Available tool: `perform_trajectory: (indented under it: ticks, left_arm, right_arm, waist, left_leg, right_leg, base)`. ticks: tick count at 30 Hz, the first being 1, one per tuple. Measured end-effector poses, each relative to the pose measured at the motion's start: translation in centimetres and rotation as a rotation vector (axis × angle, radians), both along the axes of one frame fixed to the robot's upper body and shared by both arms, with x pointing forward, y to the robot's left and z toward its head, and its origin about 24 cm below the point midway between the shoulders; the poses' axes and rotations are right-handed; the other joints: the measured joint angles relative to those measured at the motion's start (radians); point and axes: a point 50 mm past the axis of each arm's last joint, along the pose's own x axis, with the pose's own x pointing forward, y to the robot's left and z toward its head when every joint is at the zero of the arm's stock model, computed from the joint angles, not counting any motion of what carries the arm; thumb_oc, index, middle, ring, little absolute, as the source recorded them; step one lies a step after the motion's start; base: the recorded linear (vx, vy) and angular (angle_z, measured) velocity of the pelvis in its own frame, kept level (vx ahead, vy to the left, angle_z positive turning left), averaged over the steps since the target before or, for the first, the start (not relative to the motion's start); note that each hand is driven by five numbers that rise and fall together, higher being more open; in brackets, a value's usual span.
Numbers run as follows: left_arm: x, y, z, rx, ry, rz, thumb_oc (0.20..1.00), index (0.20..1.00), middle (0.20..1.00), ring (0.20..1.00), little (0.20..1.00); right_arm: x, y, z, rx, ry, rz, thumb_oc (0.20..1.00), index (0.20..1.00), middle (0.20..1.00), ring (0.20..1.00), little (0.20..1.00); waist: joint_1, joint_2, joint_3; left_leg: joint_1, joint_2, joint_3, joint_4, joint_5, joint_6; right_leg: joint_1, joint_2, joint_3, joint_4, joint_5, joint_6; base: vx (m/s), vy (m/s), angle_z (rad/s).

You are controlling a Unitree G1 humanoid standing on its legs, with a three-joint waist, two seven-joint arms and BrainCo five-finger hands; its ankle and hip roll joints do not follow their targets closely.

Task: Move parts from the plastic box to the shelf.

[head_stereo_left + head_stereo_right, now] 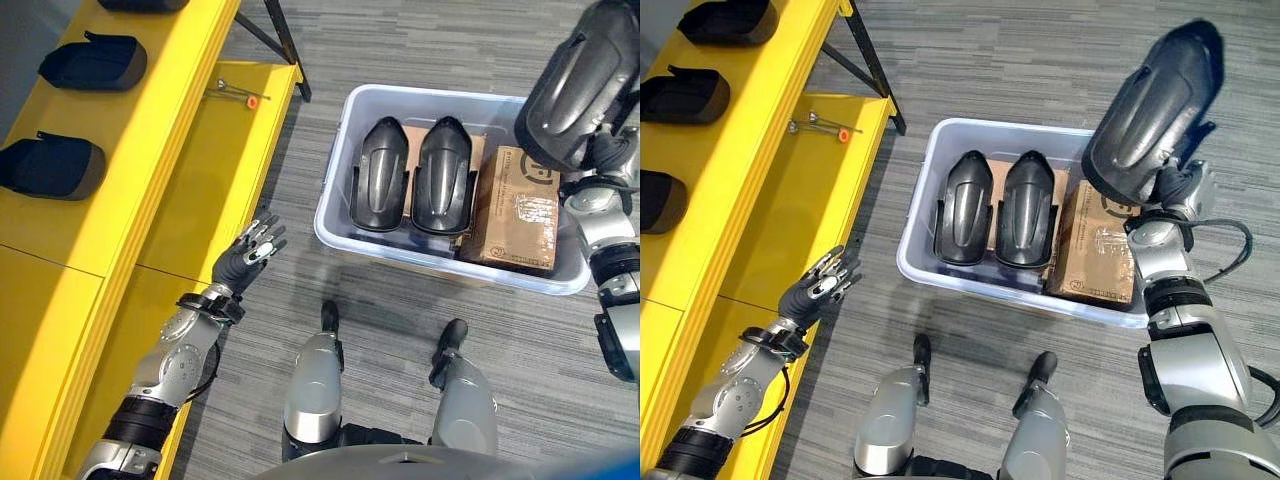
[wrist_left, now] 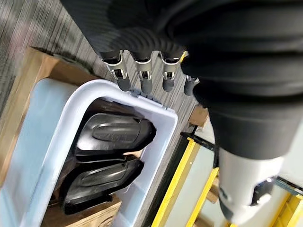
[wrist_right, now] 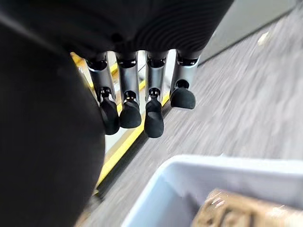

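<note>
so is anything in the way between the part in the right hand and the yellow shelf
Nothing visible. The right hand holds the black part up over the plastic box; open carpet lies between it and the yellow shelf. The left hand hangs open beside the shelf.

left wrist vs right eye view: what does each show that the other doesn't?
Left wrist view alone: the left hand's straight fingers from close, past its dark ribbed cover.

Right eye view alone: the right hand holding a black part up above the box; the cardboard box's whole top; black parts on the yellow shelf; a small tool with an orange tip.

Both: the plastic box with two black parts lying side by side in it, the grey carpet, and yellow shelf edges.
</note>
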Motion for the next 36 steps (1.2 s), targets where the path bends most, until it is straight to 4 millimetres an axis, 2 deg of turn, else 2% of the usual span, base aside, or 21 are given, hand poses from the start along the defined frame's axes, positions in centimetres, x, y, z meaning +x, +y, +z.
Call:
perform_trajectory:
  ticks: [3,6,8,12,16,24,26,29,31,33,34,35,36]
  left_arm:
    - [-0.7,0.2,-0.8,0.015,0.027,0.015,1.0,1.0,1.0,1.0,1.0]
    - [-1.2,0.2,-1.5,0.016,0.049,0.026,1.0,1.0,1.0,1.0,1.0]
    - [-1.9,0.3,-2.1,0.008,0.071,0.039,1.0,1.0,1.0,1.0,1.0]
    - [-2.3,0.6,-2.5,0.027,0.087,0.051,1.0,1.0,1.0,1.0,1.0]
    - [-2.4,0.6,-2.6,0.049,0.092,0.055,1.0,1.0,1.0,1.0,1.0]
    - [-2.6,1.0,-2.8,0.073,0.108,0.084,1.0,1.0,1.0,1.0,1.0]
    - [-2.8,1.4,-2.8,0.092,0.111,0.095,1.0,1.0,1.0,1.0,1.0]
    - [-2.8,1.4,-2.9,0.118,0.112,0.093,1.0,1.0,1.0,1.0,1.0]
    - [-3.0,1.8,-2.8,0.142,0.111,0.104,1.0,1.0,1.0,1.0,1.0]
    - [-3.1,2.0,-2.9,0.166,0.114,0.108,1.0,1.0,1.0,1.0,1.0]
    - [-3.2,2.0,-3.0,0.168,0.122,0.11,1.0,1.0,1.0,1.0,1.0]
    - [-3.2,2.0,-3.1,0.189,0.126,0.111,1.0,1.0,1.0,1.0,1.0]
    - [-2.7,1.9,-2.7,0.198,0.11,0.114,1.0,1.0,1.0,1.0,1.0]
  right_arm:
    - [-0.1,2.6,-1.9,0.025,0.009,0.121,0.2,0.2,0.2,0.2,0.2]
    - [-0.5,4.1,-3.9,0.047,0.046,0.189,0.2,0.2,0.2,0.2,0.2]
    - [-1.0,5.7,-5.4,0.071,0.072,0.253,0.2,0.2,0.2,0.2,0.2]
    - [-1.6,7.9,-7.0,0.098,0.092,0.323,0.2,0.2,0.2,0.2,0.2]
    - [-1.9,9.1,-8.2,0.121,0.12,0.352,0.2,0.2,0.2,0.2,0.2]
    - [-2.4,10.8,-9.0,0.123,0.146,0.427,0.2,0.2,0.2,0.2,0.2]
    - [-2.4,12.0,-9.4,0.152,0.151,0.458,0.2,0.2,0.2,0.2,0.2]
    - [-2.9,12.5,-9.8,0.167,0.155,0.484,0.2,0.2,0.2,0.2,0.2]
    - [-3.1,13.3,-10.1,0.18,0.164,0.514,0.2,0.2,0.2,0.2,0.2]
    - [-3.1,14.4,-10.1,0.195,0.159,0.55,0.2,0.2,0.2,0.2,0.2]
    - [-3.1,15.2,-10.1,0.197,0.162,0.573,0.2,0.2,0.2,0.2,0.2]
    - [-3.2,16.5,-10.3,0.198,0.168,0.611,0.2,0.2,0.2,0.2,0.2]
    - [-3.3,16.6,-10.5,0.19,0.181,0.618,0.2,0.2,0.2,0.2,0.2]
  waist:
    - [-0.003,-0.021,-0.051]
    - [-0.002,-0.031,-0.092]
    - [-0.001,-0.045,-0.145]
    - [-0.001,-0.062,-0.187]
    - [0.002,-0.072,-0.201]
    - [0.03,-0.08,-0.223]
    - [0.034,-0.09,-0.236]
    - [0.055,-0.096,-0.24]
    - [0.056,-0.115,-0.25]
    - [0.06,-0.123,-0.255]
    - [0.063,-0.125,-0.258]
    - [0.059,-0.121,-0.26]
    - [0.05,-0.118,-0.259]
  left_leg:
    - [0.029,-0.003,0.006,-0.028,-0.001,0.001]
    - [0.078,-0.005,0.013,-0.05,0.0,-0.003]
    - [0.096,-0.008,0.018,-0.069,0.0,-0.004]
    - [0.116,-0.012,0.019,-0.069,-0.01,0.002]
    - [0.13,-0.013,0.009,-0.068,-0.011,0.001]
    - [0.13,-0.027,-0.004,-0.073,-0.009,0.005]
    - [0.13,-0.037,-0.006,-0.086,-0.004,0.01]
    - [0.129,-0.051,-0.013,-0.083,-0.004,0.012]
    - [0.118,-0.065,-0.019,-0.071,-0.008,0.016]
    - [0.112,-0.065,-0.006,-0.047,-0.022,0.024]
    - [0.114,-0.064,0.007,-0.042,-0.029,0.03]
    - [0.102,-0.062,0.048,-0.033,-0.049,0.049]
    - [0.097,-0.059,0.049,-0.034,-0.049,0.057]
  right_leg:
    - [0.026,0.004,-0.001,-0.026,0.002,0.003]
    - [0.076,0.006,-0.004,-0.051,0.003,0.005]
    - [0.092,0.008,-0.004,-0.072,0.007,0.011]
    - [0.124,0.007,-0.007,-0.09,0.007,0.01]
    - [0.156,0.006,-0.024,-0.106,0.007,0.011]
    - [0.185,-0.004,-0.044,-0.139,0.023,0.016]
    - [0.198,-0.01,-0.057,-0.159,0.034,0.022]
    - [0.213,-0.019,-0.071,-0.176,0.047,0.02]
    - [0.215,-0.033,-0.088,-0.176,0.05,0.015]
    - [0.21,-0.036,-0.116,-0.177,0.075,-0.008]
    - [0.199,-0.037,-0.149,-0.176,0.105,-0.008]
    - [0.172,-0.035,-0.168,-0.199,0.199,-0.011]
    - [0.169,-0.031,-0.164,-0.187,0.191,-0.006]
  base:
    - [0.09,0.103,-0.02]
    - [0.1,0.108,-0.01]
    - [0.09,0.115,-0.02]
    - [0.07,0.113,0.02]
    - [0.04,0.139,0.1]
    - [-0.03,0.17,0.07]
    - [-0.07,0.166,0.12]
    - [-0.1,0.188,0.12]
    - [-0.14,0.189,0.15]
    - [-0.1,0.115,-0.17]
    - [-0.1,0.094,-0.73]
    - [-0.07,0.063,-0.68]
    - [-0.01,0.03,-0.47]
